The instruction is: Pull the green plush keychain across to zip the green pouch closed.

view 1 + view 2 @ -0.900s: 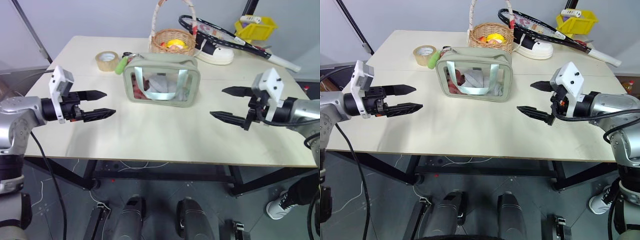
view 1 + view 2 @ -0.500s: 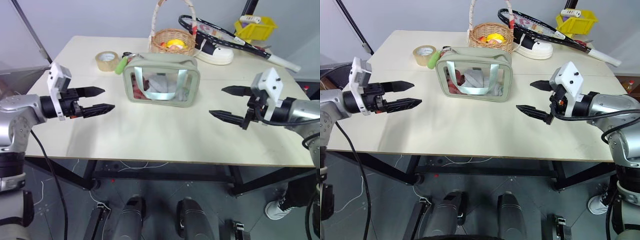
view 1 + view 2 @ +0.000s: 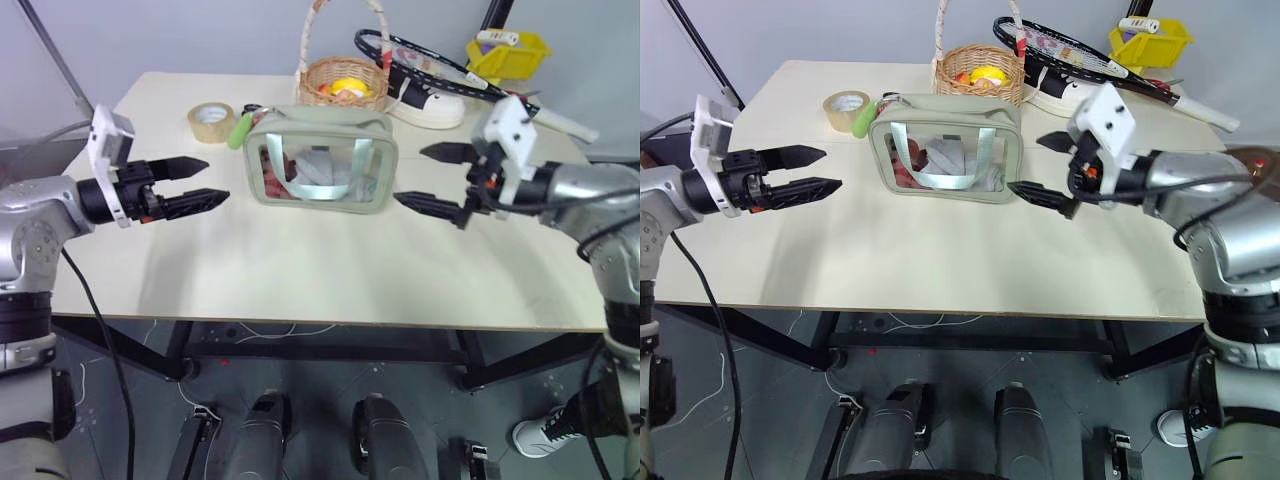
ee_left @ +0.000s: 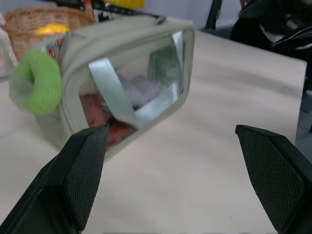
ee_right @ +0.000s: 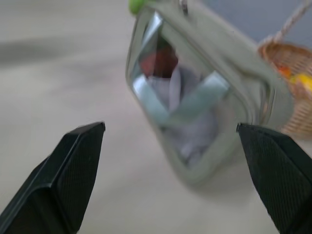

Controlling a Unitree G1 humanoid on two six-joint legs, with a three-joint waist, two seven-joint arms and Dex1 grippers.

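Observation:
The green pouch stands upright in the middle of the table, its clear window and pale straps facing me. The green plush keychain hangs at the pouch's top left corner, also seen as a fuzzy green ring, the keychain. My left gripper is open, level, left of the pouch and apart from it. My right gripper is open, close to the pouch's right end without touching it. Both wrist views look at the pouch between wide-spread fingers.
A tape roll lies just left of the keychain. Behind the pouch stands a wicker basket with fruit. A white shoe, a racket and a yellow bin sit at the back right.
My right gripper has moved left, from well to the right of the pouch to close by its right end. My left gripper has shifted slightly away from the table's near edge. Both stayed open.

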